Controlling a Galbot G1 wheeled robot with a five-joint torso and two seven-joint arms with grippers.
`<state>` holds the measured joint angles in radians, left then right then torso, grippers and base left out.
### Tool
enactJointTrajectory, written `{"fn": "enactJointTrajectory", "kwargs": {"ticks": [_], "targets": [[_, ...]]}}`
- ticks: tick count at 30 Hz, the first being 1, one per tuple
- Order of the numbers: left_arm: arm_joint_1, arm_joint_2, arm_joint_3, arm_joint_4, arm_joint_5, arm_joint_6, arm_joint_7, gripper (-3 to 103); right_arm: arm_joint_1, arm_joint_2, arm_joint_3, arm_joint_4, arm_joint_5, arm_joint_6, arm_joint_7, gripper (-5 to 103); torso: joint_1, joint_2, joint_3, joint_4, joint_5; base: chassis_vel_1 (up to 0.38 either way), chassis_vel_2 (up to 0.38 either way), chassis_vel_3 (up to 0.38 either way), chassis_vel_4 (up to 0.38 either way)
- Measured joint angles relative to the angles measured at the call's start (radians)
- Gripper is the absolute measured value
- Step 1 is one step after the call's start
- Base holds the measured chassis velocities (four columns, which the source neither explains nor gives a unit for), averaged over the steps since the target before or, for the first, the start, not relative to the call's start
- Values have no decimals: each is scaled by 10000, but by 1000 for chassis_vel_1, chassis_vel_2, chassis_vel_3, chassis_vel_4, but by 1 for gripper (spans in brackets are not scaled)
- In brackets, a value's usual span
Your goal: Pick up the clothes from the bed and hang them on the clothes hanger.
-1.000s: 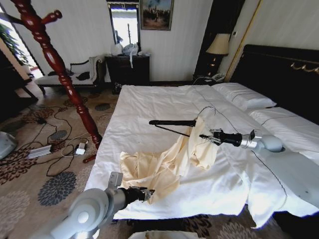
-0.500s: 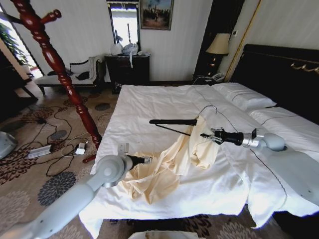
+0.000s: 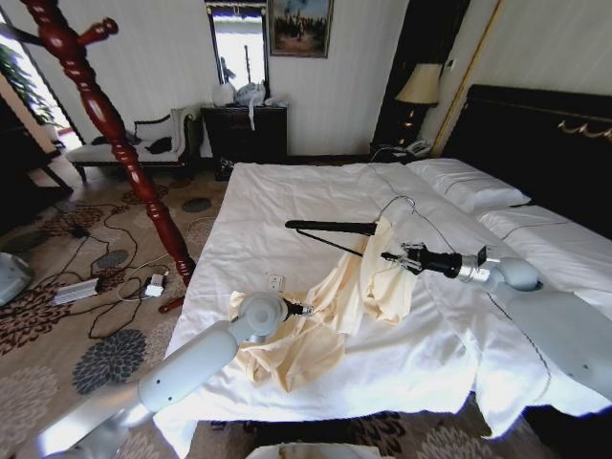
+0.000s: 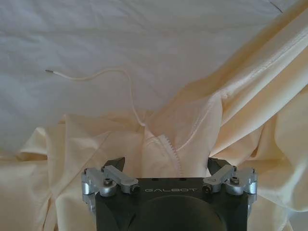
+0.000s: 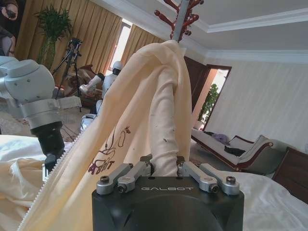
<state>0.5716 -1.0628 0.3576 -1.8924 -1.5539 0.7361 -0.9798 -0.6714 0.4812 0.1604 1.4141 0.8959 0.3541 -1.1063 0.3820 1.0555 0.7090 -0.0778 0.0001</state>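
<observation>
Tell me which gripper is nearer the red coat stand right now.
Left. The left gripper hovers over the cream garment on the bed's stand-side half; the right gripper, shut on the garment's raised part, is farther across the bed from the coat stand.

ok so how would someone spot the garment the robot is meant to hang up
Start at the wide bed with its white duvet. On its near part lies the clothes, a loose cream-yellow silky garment, with one end lifted by the right gripper and the left gripper over the low part. Its yellowish sheen sets it apart from the plain white bedding around it.
</observation>
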Motion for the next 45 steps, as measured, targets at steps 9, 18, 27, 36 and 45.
{"fn": "enactJointTrajectory", "kwargs": {"ticks": [9, 18, 27, 36, 45], "targets": [[149, -134, -482, 183, -213, -5, 94, 84, 84, 18, -8, -131, -54, 27, -143, 18, 0, 0, 0, -1, 0, 0, 0, 0, 0], [618, 172, -1722, -968, -1051, -6, 106, 91, 41, -79, 30, -123, -54, 45, -158, 18, -1, 0, -1, -1, -1, 0, 0, 0, 0], [1177, 47, -2491, -569, -1182, -8, 132, 89, 1, -159, 50, -39, -90, 66, -239, 18, -2, 0, -1, 0, -2, 0, 0, 0, 0], [1153, -630, -1888, 283, -682, -8, 144, 80, -86, -199, 108, 74, -108, 66, -192, 18, -1, 0, 0, -1, -1, 0, 0, 0, 0], [989, -953, -1803, 854, -559, -8, 164, 61, -94, -239, 204, 94, -42, 66, -180, 18, -2, 0, 0, 0, -1, 0, 0, 0, 0]]}}
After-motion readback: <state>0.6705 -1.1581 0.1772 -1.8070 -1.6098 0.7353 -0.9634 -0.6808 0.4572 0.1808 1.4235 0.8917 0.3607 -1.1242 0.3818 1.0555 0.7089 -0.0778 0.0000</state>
